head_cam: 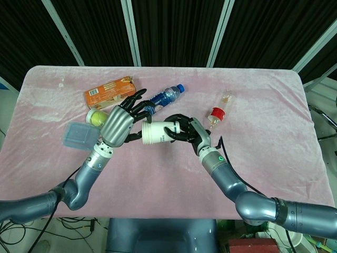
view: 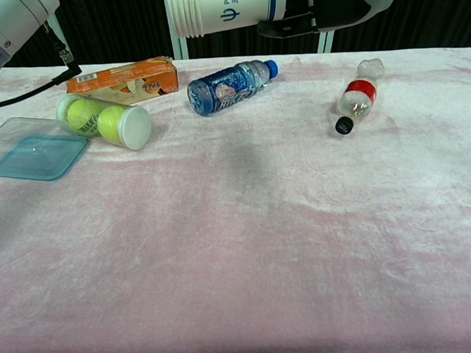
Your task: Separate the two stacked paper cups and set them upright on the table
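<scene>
Up above the pink table (head_cam: 253, 158), the cups (head_cam: 155, 132) lie on their side in the air, still nested, rims pointing left. The right hand (head_cam: 185, 132) is wrapped round the base end with its dark fingers closed on the white wall. The left hand (head_cam: 120, 122) sits at the rim end, fingers spread and curved toward the rims; whether they actually grip I cannot tell. From the chest view the cups (view: 226, 6) hang high over the far edge, with a blue band and blue print showing.

On the table, far left, an orange box (view: 126, 78) lies flat, with a tube of tennis balls (view: 106, 120) just near of it and a blue lid (view: 33, 149) further left. A blue bottle (view: 230, 86) lies on its side at centre, and a red-labelled bottle (view: 357, 97) lies well to the right.
</scene>
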